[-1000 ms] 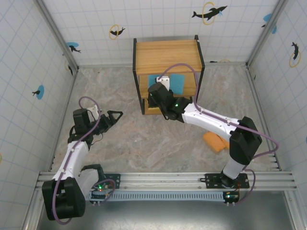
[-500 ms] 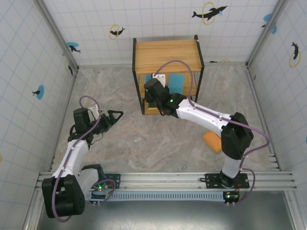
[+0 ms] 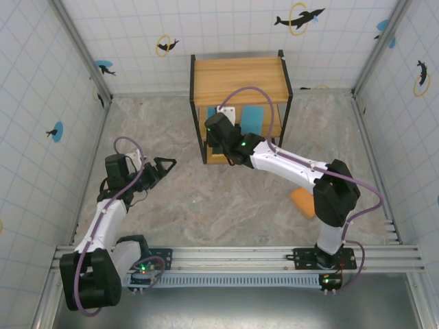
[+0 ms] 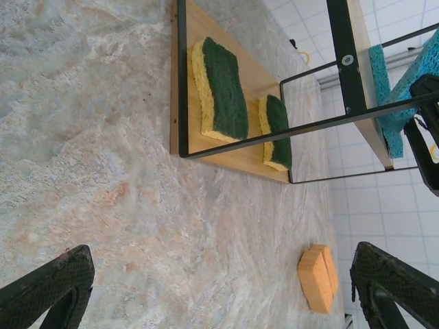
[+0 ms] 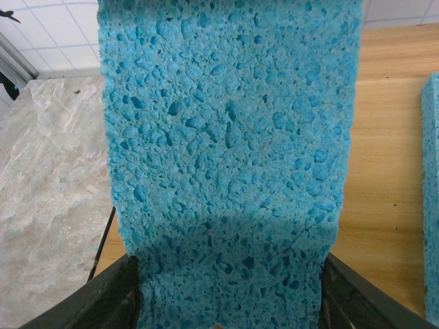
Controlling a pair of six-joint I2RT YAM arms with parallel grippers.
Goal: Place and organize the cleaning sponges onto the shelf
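Observation:
My right gripper (image 5: 226, 301) is shut on a light blue sponge (image 5: 226, 137), which hangs over the middle wooden board (image 5: 391, 137) of the shelf (image 3: 239, 79). Another blue sponge (image 5: 432, 192) lies on that board to the right; from above it is the blue pad (image 3: 252, 118). Two green sponges with yellow backing (image 4: 219, 89) (image 4: 278, 130) lie on the bottom board (image 4: 240, 154). Two orange sponges (image 3: 302, 202) sit stacked on the table by the right arm, also visible as orange sponges (image 4: 317, 277). My left gripper (image 3: 164, 168) stands open above bare table, left of the shelf, holding nothing.
The marbled tabletop (image 3: 206, 205) is ringed by white tiled walls with dolphin stickers (image 3: 300, 16). A rail (image 3: 233, 257) with both arm bases runs along the near edge. The shelf's thin black frame (image 4: 343, 62) stands between the left gripper and the right arm.
My right arm has swung a little left and further into the shelf with the blue sponge. The left arm has stayed still.

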